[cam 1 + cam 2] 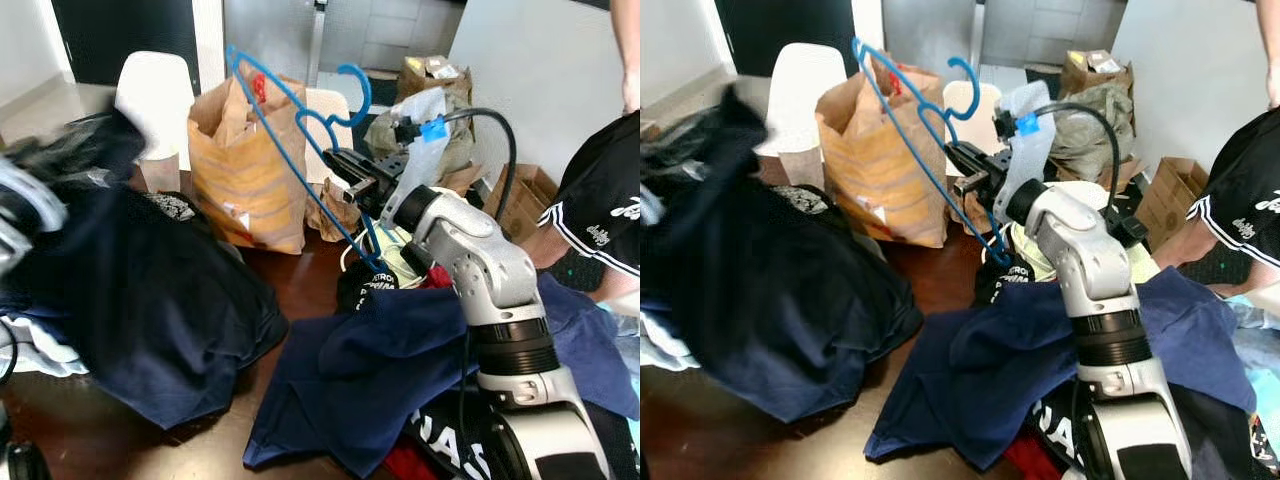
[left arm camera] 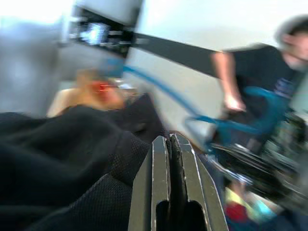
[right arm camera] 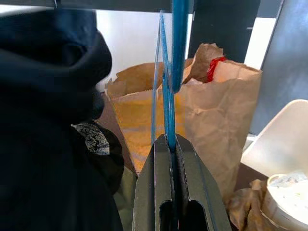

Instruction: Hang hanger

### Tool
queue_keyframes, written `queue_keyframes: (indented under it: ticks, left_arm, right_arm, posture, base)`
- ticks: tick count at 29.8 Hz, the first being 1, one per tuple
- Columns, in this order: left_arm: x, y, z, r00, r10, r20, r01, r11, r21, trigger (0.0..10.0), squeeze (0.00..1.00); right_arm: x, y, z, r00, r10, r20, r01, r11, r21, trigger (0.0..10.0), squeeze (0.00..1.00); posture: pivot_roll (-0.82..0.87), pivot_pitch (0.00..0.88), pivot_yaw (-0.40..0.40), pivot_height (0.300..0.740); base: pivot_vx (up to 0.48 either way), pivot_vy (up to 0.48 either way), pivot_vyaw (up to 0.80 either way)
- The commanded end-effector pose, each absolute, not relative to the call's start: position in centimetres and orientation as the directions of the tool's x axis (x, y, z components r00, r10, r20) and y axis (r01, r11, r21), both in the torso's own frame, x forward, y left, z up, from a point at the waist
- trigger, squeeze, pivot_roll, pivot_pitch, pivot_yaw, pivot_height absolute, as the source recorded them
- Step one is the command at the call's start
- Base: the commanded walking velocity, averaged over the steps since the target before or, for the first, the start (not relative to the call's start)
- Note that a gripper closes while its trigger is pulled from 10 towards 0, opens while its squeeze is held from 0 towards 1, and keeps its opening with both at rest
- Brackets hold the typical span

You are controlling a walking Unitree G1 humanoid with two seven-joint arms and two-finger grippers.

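Note:
A blue wire hanger [image 1: 290, 130] is held up tilted over the table, its hook [image 1: 357, 95] pointing up and to the right. My right gripper [image 1: 345, 172] is shut on the hanger's thin bar, which runs up from between the fingers in the right wrist view [image 3: 168, 96]. At the far left my left arm is blurred, lifting a dark navy garment [image 1: 110, 150]. My left gripper [image 2: 169, 139] is shut, with that dark cloth [image 2: 72, 159] bunched against its fingers.
A brown paper bag [image 1: 245, 170] stands behind the hanger, a white chair [image 1: 155, 90] beyond it. More navy clothes [image 1: 400, 360] cover the dark wooden table [image 1: 300, 280]. A person in black shorts [image 1: 600, 210] stands at the right. Cardboard boxes [image 1: 520, 200] lie on the floor.

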State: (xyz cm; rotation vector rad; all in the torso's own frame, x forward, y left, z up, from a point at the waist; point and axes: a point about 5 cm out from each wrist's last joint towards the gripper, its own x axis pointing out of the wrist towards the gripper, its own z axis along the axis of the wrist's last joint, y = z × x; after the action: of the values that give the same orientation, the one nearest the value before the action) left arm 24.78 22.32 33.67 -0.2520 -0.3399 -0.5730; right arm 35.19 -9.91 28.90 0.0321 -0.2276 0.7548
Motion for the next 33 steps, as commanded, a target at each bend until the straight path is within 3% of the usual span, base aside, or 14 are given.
queue_keyframes:
  ticks: [1,8,10,12,17,23,24,27,31,33]
  left_arm:
    - [23.7,20.8,32.9,0.731,-0.591,0.342,0.654,0.750,-0.100,0.0,0.00]
    - [21.2,19.6,31.5,0.653,-0.699,0.291,0.741,0.668,-0.060,0.0,0.00]
    - [20.0,21.5,30.9,0.729,-0.625,0.280,0.665,0.743,-0.072,0.0,0.00]
    - [20.0,21.5,30.9,0.729,-0.625,0.280,0.665,0.743,-0.072,0.0,0.00]
    - [17.5,25.7,31.8,0.838,-0.432,0.332,0.481,0.874,-0.077,0.0,0.00]
    - [16.2,27.3,32.4,0.861,-0.358,0.361,0.407,0.911,-0.069,0.0,0.00]
    - [14.7,29.9,33.2,0.886,-0.215,0.412,0.278,0.956,-0.098,0.0,0.00]
    - [14.1,30.1,32.7,0.891,-0.200,0.407,0.271,0.954,-0.125,0.0,0.00]
    - [14.0,28.1,28.2,0.926,-0.274,0.260,0.336,0.912,-0.234,0.0,0.00]
    - [13.7,26.2,23.1,0.944,-0.329,0.034,0.322,0.888,-0.328,0.0,0.00]
  right_arm:
    - [35.3,-10.0,29.2,0.707,0.670,0.228,-0.675,0.735,-0.066,10.0,0.00]
    - [35.3,-10.2,29.2,0.710,0.667,0.228,-0.672,0.738,-0.067,10.0,0.00]
    - [35.3,-10.3,29.0,0.711,0.666,0.225,-0.672,0.738,-0.063,10.0,0.00]
    - [35.3,-10.3,29.0,0.711,0.666,0.225,-0.672,0.738,-0.063,10.0,0.00]
    - [35.3,-10.2,28.8,0.709,0.669,0.224,-0.675,0.735,-0.059,10.0,0.00]
    - [35.4,-10.3,28.7,0.709,0.669,0.222,-0.676,0.735,-0.057,10.0,0.00]
    - [35.5,-10.4,28.5,0.711,0.668,0.219,-0.675,0.736,-0.055,10.0,0.00]
    - [35.6,-10.4,28.5,0.711,0.669,0.218,-0.675,0.736,-0.053,10.0,0.00]
    - [35.6,-10.3,28.4,0.708,0.672,0.216,-0.679,0.732,-0.051,10.0,0.00]
    - [35.5,-10.3,28.2,0.708,0.674,0.211,-0.681,0.731,-0.053,10.0,0.00]
  posture:
    - [-0.02,0.007,-0.097,0.740]
    - [-0.01,0.005,-0.090,0.740]
    - [0.00,0.010,-0.083,0.740]
    - [0.00,0.010,-0.083,0.740]
    - [0.01,0.016,-0.080,0.740]
    - [0.01,0.016,-0.080,0.740]
    - [0.04,0.025,-0.087,0.740]
    - [0.05,0.030,-0.085,0.740]
    - [0.05,0.035,-0.083,0.740]
    - [0.04,0.039,-0.082,0.740]
  base:
    - [0.000,0.000,0.00]
    - [0.000,0.000,0.00]
    - [0.000,0.000,0.00]
    - [0.000,0.000,0.00]
    - [0.000,0.000,0.00]
    - [0.000,0.000,0.00]
    - [0.000,0.000,0.00]
    - [0.000,0.000,0.00]
    - [0.000,0.000,0.00]
    - [0.000,0.000,0.00]
